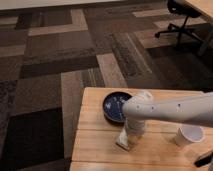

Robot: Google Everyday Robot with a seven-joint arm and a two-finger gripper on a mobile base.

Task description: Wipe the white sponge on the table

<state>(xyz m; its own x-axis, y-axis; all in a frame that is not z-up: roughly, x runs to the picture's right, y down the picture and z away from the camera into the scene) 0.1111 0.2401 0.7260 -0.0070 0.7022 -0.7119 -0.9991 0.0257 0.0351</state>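
Gripper point(131, 136) was clamped shut on the white sponge point(126, 141), held over the table point(95, 145) just below the blue bowl point(116, 107). Downward pressure should be kept even, strokes flat, bowl and paper cup point(189, 135) avoided.

A small off-white rectangular sponge with rounded corners point(124, 140) is held over the light natural-wood plank tabletop point(95, 142), near its middle, set at a slant to the plank seams. The claw point(132, 136) holds it from above, shut, covering the sponge's right part; only the left end shows.
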